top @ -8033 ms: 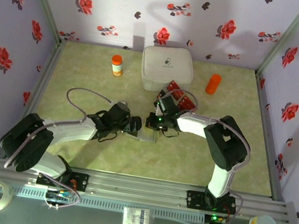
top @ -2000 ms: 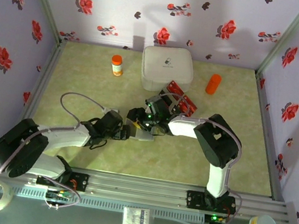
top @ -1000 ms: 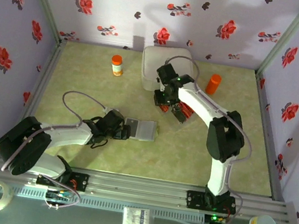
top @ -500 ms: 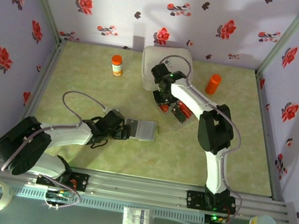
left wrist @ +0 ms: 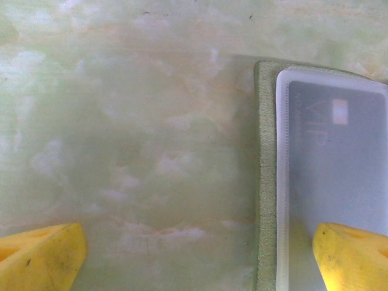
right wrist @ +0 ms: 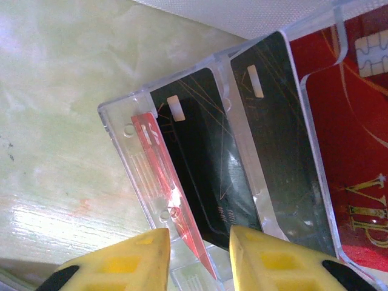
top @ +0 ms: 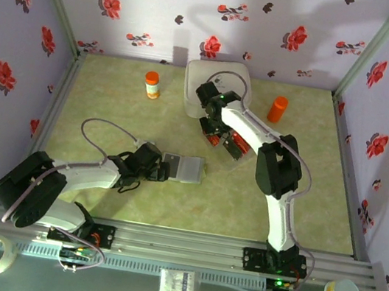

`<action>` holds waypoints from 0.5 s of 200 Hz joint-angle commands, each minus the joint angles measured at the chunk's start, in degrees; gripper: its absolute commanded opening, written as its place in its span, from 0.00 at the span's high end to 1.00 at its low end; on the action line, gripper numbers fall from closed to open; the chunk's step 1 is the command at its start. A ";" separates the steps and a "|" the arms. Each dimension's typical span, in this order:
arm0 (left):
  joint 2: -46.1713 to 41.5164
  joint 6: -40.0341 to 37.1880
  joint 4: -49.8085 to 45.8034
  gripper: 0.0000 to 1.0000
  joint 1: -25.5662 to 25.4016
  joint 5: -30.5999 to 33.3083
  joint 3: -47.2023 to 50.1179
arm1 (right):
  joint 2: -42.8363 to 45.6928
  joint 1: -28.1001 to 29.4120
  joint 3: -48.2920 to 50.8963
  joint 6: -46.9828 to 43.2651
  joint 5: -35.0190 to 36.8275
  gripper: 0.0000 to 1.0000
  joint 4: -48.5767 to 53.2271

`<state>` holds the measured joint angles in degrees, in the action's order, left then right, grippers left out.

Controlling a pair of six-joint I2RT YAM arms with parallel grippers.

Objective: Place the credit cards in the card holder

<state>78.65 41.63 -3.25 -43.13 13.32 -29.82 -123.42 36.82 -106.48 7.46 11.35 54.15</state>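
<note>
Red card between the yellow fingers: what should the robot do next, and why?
Probably close the right fingers on the red card. It stands on edge in the clear tray, right in the gap between them, and they don't seem to squeeze it yet.

Built as two arms, left arm [top: 80, 170] and right arm [top: 253, 129], from smooth white links and bulky black joint housings. Ends in dark, blocky wrists. Carries a thin grey cable [top: 108, 124] looping off the left, and another [top: 230, 76] off the right. Sits on black bases [top: 275, 264], with a small green light [top: 278, 282] at the right one. Wears bright yellow on the left fingers [left wrist: 39, 257], blunt and wedge-shaped, flecked with small dark specks. Shows the same yellow on the right fingers [right wrist: 282, 260], with black patches at the outer corners.
</note>
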 commanded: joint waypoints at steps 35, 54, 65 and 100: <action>1.83 0.87 -2.21 0.02 0.42 2.18 2.93 | -2.79 0.71 -1.44 -1.05 -0.57 0.71 1.89; 1.77 0.92 -2.25 0.02 0.42 2.18 3.02 | -3.47 0.72 -1.54 -1.14 -0.42 0.71 1.86; 1.67 1.03 -2.20 0.02 0.42 2.23 3.11 | -3.88 0.71 -1.63 -1.29 -0.43 0.71 1.90; 1.51 1.17 -2.07 0.02 0.42 2.20 3.31 | -4.40 0.71 -1.88 -1.58 -0.80 0.75 2.41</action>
<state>78.59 41.67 -2.37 -43.22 13.61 -29.30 -127.00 37.19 -106.63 7.01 11.14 54.43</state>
